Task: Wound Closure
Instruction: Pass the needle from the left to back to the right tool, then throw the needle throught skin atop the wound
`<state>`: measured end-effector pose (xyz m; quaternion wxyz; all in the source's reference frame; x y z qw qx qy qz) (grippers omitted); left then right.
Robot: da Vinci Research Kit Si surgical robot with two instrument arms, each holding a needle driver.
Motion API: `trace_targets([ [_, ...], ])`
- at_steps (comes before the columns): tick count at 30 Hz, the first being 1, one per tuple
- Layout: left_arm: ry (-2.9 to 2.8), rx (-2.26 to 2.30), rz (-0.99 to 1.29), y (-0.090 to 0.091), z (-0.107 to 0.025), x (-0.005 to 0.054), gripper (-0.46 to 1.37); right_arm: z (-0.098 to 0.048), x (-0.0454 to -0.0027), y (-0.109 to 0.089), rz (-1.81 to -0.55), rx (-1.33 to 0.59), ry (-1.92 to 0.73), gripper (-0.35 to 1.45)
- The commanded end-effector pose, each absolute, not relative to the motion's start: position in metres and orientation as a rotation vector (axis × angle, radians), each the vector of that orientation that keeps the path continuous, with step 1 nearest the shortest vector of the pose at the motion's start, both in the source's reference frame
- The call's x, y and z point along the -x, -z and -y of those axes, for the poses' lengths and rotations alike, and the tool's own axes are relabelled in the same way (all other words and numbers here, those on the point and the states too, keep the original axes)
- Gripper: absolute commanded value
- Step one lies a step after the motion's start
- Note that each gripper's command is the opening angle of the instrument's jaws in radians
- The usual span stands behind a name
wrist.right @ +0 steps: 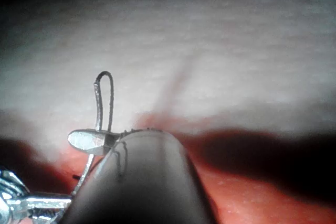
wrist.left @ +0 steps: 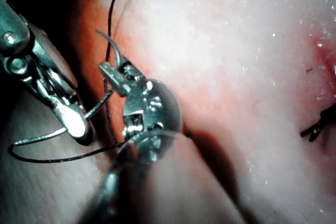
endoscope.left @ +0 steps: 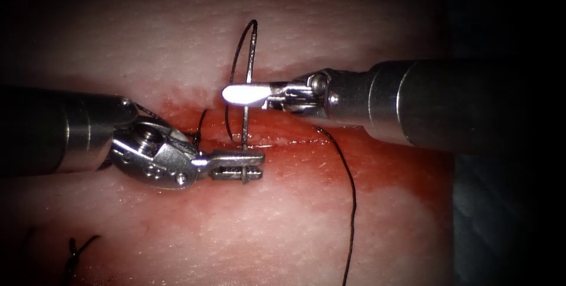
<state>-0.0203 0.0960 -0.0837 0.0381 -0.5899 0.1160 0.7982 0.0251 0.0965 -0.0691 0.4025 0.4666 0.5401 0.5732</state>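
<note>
The curved needle [endoscope.left: 245, 124] stands nearly upright over the cut [endoscope.left: 283, 140], free of the tissue [endoscope.left: 330, 20]. My left tool [endoscope.left: 259, 165] is shut on the needle near its lower, pointed end. My right tool [endoscope.left: 226, 94] is shut on it higher up, below the thread end. In the left wrist view the left jaws [wrist.left: 106, 70] hold the needle [wrist.left: 114, 51] just behind its tip, and the right tool [wrist.left: 77, 127] grips it further back. The thread [endoscope.left: 233, 68] loops from the needle's top down to the cut. The right wrist view shows the needle's end [wrist.right: 104, 85] above my right jaws [wrist.right: 76, 140].
Red fluid [endoscope.left: 383, 168] wets the tissue around the cut. A second run of thread [endoscope.left: 352, 203] trails from under the right shaft toward the lower edge. Cut thread ends of an earlier stitch [endoscope.left: 75, 250] lie at the lower left, seen also as a stitch [wrist.left: 317, 124].
</note>
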Motion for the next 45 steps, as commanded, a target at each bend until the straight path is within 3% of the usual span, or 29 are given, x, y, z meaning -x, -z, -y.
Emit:
trace_targets([
  [1, -2.417, 1.800, -0.294, 0.0835, -0.0955, 0.0202, 0.65, -0.0965, -0.0250, 0.0690, -1.370, -1.169, -1.448, -0.35],
  [6, -2.343, 1.770, -0.181, 0.0836, -0.0954, 0.0200, 0.92, -0.0971, -0.0239, 0.0685, -1.414, -1.120, -1.457, -0.35],
  [12, -2.312, 1.760, -0.138, 0.0839, -0.0953, 0.0199, 1.01, -0.0974, -0.0232, 0.0683, -1.424, -1.104, -1.453, -0.35],
  [23, -2.180, 1.586, 0.196, 0.0845, -0.0956, 0.0178, 0.74, -0.0971, -0.0230, 0.0686, -1.465, -1.006, -1.360, -0.35],
  [45, -2.128, 1.337, 0.181, 0.0847, -0.0971, 0.0149, 0.69, -0.0965, -0.0211, 0.0700, -1.477, -0.821, -1.113, -0.35],
])
